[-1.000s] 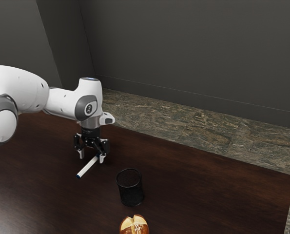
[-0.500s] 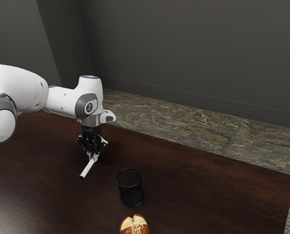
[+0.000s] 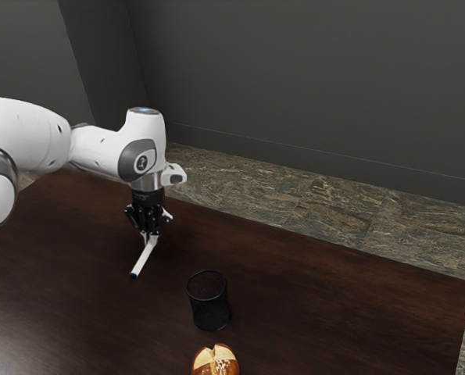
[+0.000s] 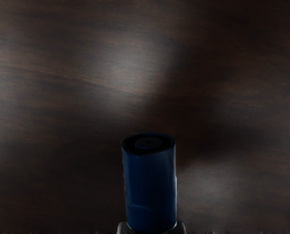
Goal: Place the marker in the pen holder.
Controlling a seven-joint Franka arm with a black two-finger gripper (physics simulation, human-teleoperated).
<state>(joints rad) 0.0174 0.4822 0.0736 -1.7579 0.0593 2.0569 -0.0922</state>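
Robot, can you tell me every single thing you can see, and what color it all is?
Marker: 1, white and blue, tilted in my gripper
Cup: 1, black, upright on the table, nothing seen sticking out of it
Bread: 1, brown with a pale split top, on the table, at the exterior view's bottom edge
Table: 1, dark brown, under the cup and bread
Floor: 1, grey-brown, beyond the table
Wall: 1, dark grey, behind the floor
Arm: 1, white and grey, from the exterior view's left
Gripper: 1, black, shut on the marker
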